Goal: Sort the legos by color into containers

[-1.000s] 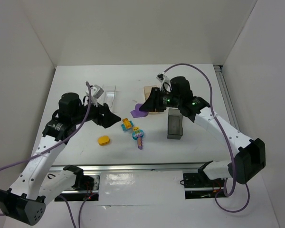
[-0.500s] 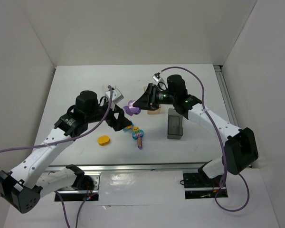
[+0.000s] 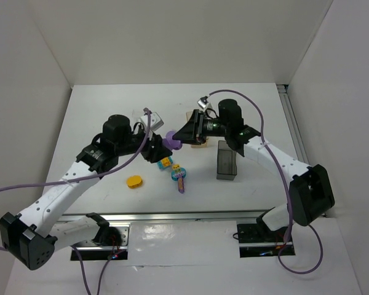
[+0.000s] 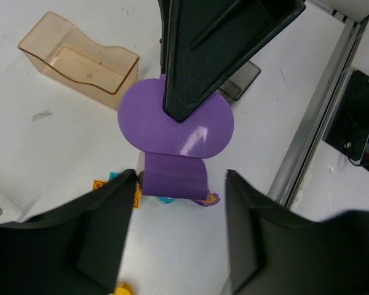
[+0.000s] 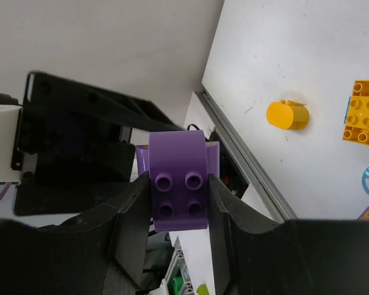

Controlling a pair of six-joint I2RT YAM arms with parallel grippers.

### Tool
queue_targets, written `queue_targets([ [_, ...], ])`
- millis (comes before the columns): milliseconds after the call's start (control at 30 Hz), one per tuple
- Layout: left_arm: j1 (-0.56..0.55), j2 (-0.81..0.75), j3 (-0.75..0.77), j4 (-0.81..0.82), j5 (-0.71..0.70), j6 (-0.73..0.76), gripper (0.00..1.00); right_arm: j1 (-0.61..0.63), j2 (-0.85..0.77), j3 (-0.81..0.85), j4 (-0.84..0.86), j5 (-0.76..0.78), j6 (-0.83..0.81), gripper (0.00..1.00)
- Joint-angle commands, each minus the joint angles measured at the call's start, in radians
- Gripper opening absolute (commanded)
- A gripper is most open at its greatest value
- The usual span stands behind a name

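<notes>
Above a white desk [image 3: 98, 117], walled in white, gripped a purple round-topped plastic brick [image 4: 175, 132] tightly in the right end effector [image 5: 178, 184], clear of the surface. Had the left end effector [image 4: 178, 178] spread wide just below, flanking the brick's stem, apparently not touching. Needed centring on that stem and a square clamp before any release.

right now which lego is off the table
The purple lego, clamped in the right pincer in mid-air; the other legos lie on the table.

I see a white bench [image 3: 98, 104] boxed in by plain white walls [image 3: 172, 37] on three sides (evenly lit, soft shadows). A metal rail [image 3: 197, 215] runs along its near edge.
</notes>
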Motion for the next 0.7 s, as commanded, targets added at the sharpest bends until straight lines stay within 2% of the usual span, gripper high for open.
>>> queue_targets([
  [0,-0.013,0.009,0.030,0.044,0.028,0.008,0.61,-0.007,-0.027,-0.011,0.088,-0.032,0.025,0.36],
  [167,-0.033,0.040,0.040,0.044,0.018,0.008,0.37,-0.007,-0.027,-0.020,0.088,-0.041,0.025,0.36],
  [233,-0.033,0.040,0.050,0.044,-0.005,-0.001,0.22,-0.016,-0.036,-0.020,0.079,-0.041,0.025,0.36],
  [267,-0.033,0.040,0.063,0.044,-0.005,-0.002,0.10,-0.027,-0.036,-0.034,0.079,-0.041,0.015,0.36],
  [333,-0.033,0.040,0.072,0.035,-0.052,-0.011,0.00,-0.042,-0.047,-0.048,0.079,-0.056,-0.008,0.36],
  [433,-0.033,0.051,0.072,0.012,-0.133,-0.011,0.00,-0.091,-0.047,-0.048,-0.013,-0.056,-0.090,0.36],
  [533,-0.033,0.060,0.072,-0.021,-0.134,-0.002,0.00,-0.166,-0.070,-0.112,-0.002,-0.056,-0.099,0.34],
  [667,-0.033,0.060,0.049,-0.022,-0.143,0.008,0.00,-0.230,-0.083,-0.112,-0.002,-0.047,-0.108,0.32],
])
